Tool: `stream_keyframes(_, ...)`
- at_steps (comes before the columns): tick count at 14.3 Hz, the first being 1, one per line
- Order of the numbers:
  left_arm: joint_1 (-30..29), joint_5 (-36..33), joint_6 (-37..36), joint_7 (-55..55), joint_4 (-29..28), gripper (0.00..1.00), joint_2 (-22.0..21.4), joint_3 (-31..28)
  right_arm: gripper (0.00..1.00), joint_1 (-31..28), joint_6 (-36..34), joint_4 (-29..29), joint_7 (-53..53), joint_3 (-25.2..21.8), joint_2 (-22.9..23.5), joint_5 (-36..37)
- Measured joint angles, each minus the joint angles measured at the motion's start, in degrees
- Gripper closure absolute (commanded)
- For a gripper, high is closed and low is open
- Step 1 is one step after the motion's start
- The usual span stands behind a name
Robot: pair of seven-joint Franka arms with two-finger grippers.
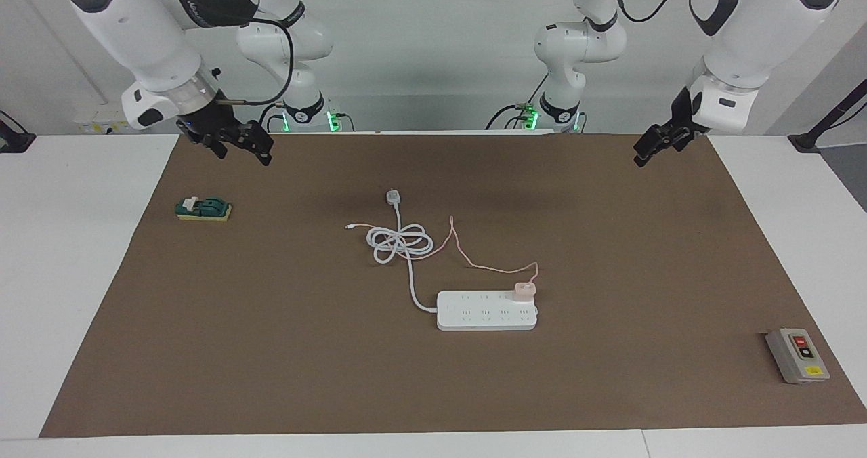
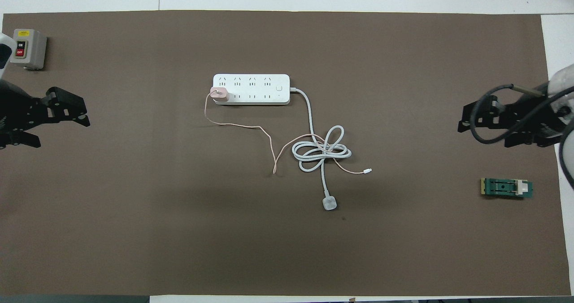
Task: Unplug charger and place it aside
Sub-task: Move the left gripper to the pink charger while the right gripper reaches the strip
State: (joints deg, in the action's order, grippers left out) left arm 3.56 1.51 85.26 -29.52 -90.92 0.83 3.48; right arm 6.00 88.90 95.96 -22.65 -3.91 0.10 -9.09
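The charger (image 1: 525, 289), a small pale pink cube, is plugged into the white power strip (image 1: 484, 312) at the strip's end toward the left arm. It also shows in the overhead view (image 2: 219, 94), on the strip (image 2: 251, 89). Its thin pink cable (image 1: 488, 266) runs toward the robots and crosses the coiled white cord. My left gripper (image 1: 658, 152) is open and empty in the air over the mat's edge at the left arm's end (image 2: 63, 132). My right gripper (image 1: 242, 154) is open and empty over the mat's edge at the right arm's end (image 2: 484, 135).
The strip's white plug (image 1: 393, 196) lies nearer to the robots than the strip. A green device (image 1: 203, 208) lies toward the right arm's end. A grey switch box (image 1: 797, 355) sits at the left arm's end, farther from the robots. A brown mat (image 1: 609, 241) covers the table.
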Motion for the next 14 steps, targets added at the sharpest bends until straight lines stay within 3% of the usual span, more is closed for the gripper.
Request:
stream_keyframes(4,3.1,0.7,2.3,-19.2,0.9,0.0,2.8,0.3,0.0,4.2,6.3,0.5,-15.5,0.1,5.3,-7.5)
stream_keyframes(6,5.4,0.8,5.3,-34.1,3.3,0.0,7.1,0.4,0.0,6.9,10.8,0.6,-24.4,0.2,8.5,-11.9)
stream_keyframes(9,6.6,1.1,8.0,-48.2,7.8,0.0,13.3,0.5,0.0,10.2,17.5,0.6,-34.2,0.2,12.4,-18.1)
stream_keyframes(14,8.7,1.5,14.9,-66.5,9.6,0.0,18.8,0.5,0.0,16.7,28.6,-2.9,-50.5,0.3,21.4,-27.4)
